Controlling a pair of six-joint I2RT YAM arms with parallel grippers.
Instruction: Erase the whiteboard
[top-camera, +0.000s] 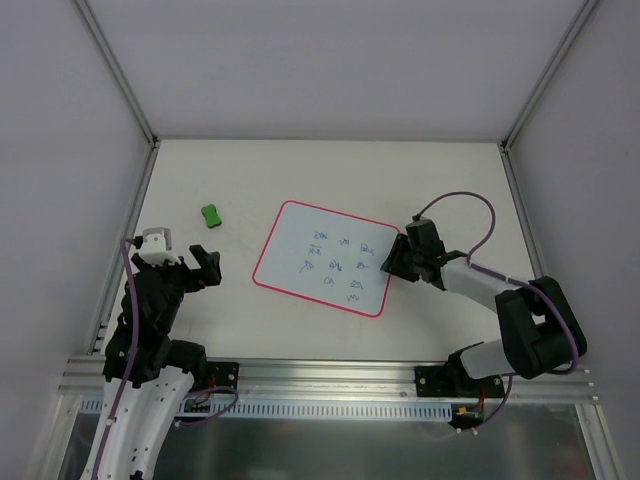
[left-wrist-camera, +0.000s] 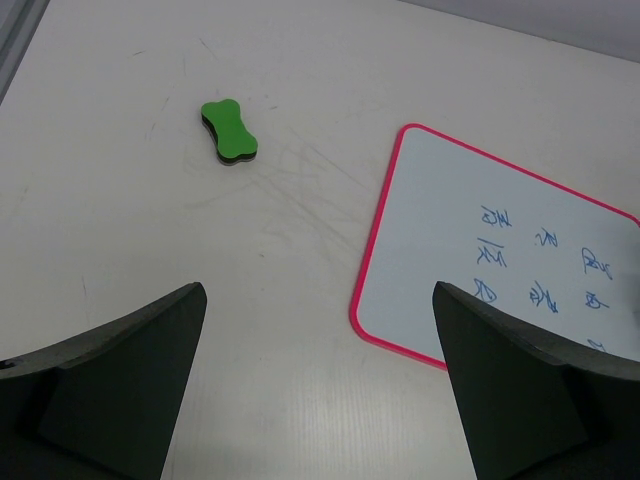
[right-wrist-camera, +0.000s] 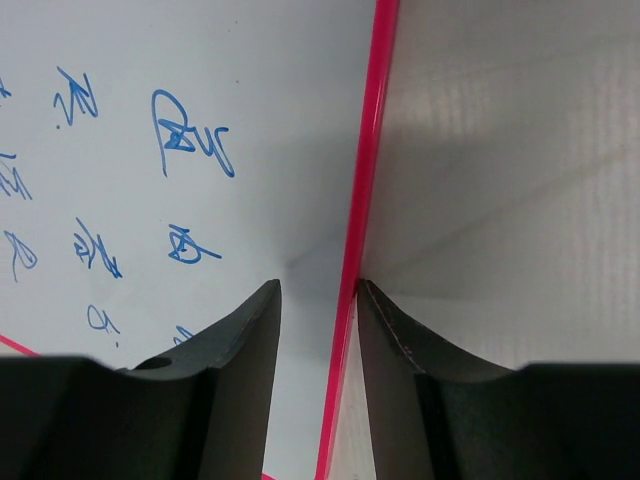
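So in the top view we've got the whiteboard (top-camera: 325, 258) lying flat around the middle of the table (top-camera: 300, 170), rotated a bit so its long edges run from roughly 10 o'clock to 4 o'clock. The blue scribbles (top-camera: 340, 262) are all still on it, spread across its middle. The little green eraser (top-camera: 211, 215) sits on the table off the board's 10 o'clock corner, apart from it and touched by nothing. The left gripper (top-camera: 205, 265) is out at the board's 9 o'clock side, near the edge but not touching, with its jaws spread wide and nothing in them; in its wrist view we see the eraser at about 11 o'clock and the board's pink corner at 2 o'clock. The right gripper (top-camera: 395, 258) is down at the board's 3 o'clock edge. Its wrist view shows the jaws parted only a little, straddling the red border (right-wrist-camera: 372, 160). One finger is over the white surface and the other is on the table side, right against the border, and we don't see it clamping anything.
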